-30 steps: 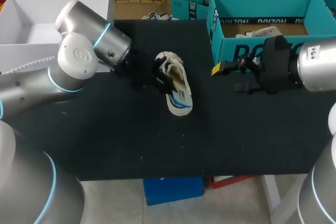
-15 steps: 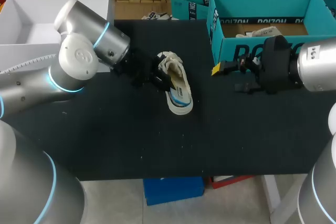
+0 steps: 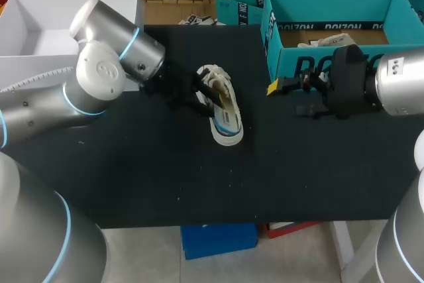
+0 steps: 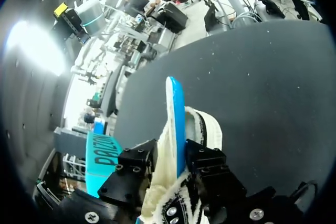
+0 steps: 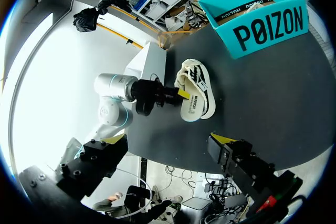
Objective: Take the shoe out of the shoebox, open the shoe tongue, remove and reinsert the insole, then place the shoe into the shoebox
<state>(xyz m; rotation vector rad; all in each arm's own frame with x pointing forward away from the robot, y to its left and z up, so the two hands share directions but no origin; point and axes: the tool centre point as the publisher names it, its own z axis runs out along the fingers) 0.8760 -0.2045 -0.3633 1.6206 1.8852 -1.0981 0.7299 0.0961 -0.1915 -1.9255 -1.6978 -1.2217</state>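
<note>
Looking down on the table (image 3: 199,183) from high behind. From the left wrist, pressed close against the shoe (image 4: 181,129); from the right wrist, farther off, facing it from three o'clock. Shoe and table shared by all.

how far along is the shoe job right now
Done: the white knit shoe lies on the black table, out of the teal cardboard shoebox. At hand: left gripper is partly open around what looks like the blue insole at its opening. Still to do: reinserting it and boxing the shoe. Right gripper is open, empty.
</note>
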